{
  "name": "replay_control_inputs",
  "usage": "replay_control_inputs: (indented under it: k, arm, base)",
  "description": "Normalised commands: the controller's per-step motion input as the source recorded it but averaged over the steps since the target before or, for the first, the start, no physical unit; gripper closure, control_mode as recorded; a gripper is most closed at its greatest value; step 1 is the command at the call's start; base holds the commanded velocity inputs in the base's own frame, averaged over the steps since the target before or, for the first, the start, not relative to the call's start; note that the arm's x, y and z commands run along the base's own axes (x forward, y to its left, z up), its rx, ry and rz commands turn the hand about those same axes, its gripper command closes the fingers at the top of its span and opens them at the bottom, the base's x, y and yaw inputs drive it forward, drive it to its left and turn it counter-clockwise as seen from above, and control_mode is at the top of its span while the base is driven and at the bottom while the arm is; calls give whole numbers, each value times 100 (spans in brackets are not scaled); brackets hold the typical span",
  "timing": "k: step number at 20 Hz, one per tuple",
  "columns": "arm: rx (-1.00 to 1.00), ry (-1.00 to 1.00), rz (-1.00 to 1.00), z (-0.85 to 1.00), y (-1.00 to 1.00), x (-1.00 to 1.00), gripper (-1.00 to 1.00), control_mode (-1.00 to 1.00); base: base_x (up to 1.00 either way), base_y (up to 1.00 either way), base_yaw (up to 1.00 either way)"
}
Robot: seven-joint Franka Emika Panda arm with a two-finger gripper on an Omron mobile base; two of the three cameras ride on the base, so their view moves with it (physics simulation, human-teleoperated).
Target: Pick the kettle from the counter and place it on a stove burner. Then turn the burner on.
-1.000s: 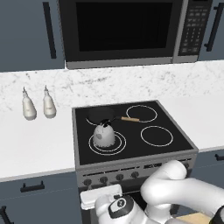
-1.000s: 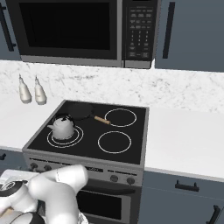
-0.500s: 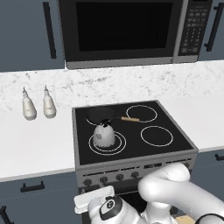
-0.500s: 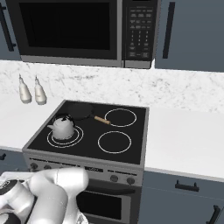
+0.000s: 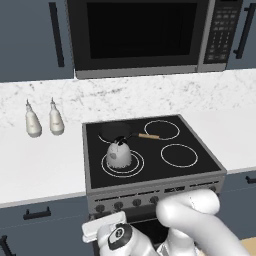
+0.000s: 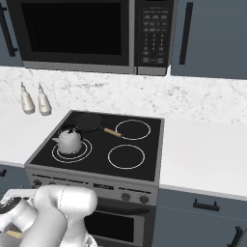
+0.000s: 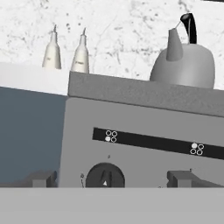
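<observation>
You are looking along the hand at the grey stove front: a round dark knob (image 7: 105,176) is sitting dead ahead at the bottom of the hand view, below a black strip with small white burner symbols (image 7: 158,142). The fingertips are showing there, wide apart at the bottom left and right, and in the left base view the hand (image 5: 105,231) is hanging low in front of the knob row, seen from behind — it is wide open and not holding anything.

Above, the small squat silvery-grey kettle with the black top handle (image 5: 119,153) is standing upright on the front-left double-ringed burner (image 5: 136,166) of the black glass cooktop (image 5: 195,144). Just behind it a dark round pan with a wooden handle (image 5: 115,132) is lying on the rear-left burner. Well apart to the left, two white pointed-tip bottles (image 5: 42,119) are standing side by side on the white worktop (image 5: 37,167), near the backsplash.
</observation>
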Motion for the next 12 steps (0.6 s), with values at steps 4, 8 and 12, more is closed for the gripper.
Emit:
replay_control_inputs:
  k: [4, 8, 12]
  arm:
    - [7, -2, 0, -13, 0, 50, -100, -100]
    - [5, 0, 0, -15, 0, 31, -100, -100]
    - [1, 0, 0, -42, 0, 2, -100, -100]
  base:
    - [0, 0, 0]
    - [0, 0, 0]
    - [0, 0, 0]
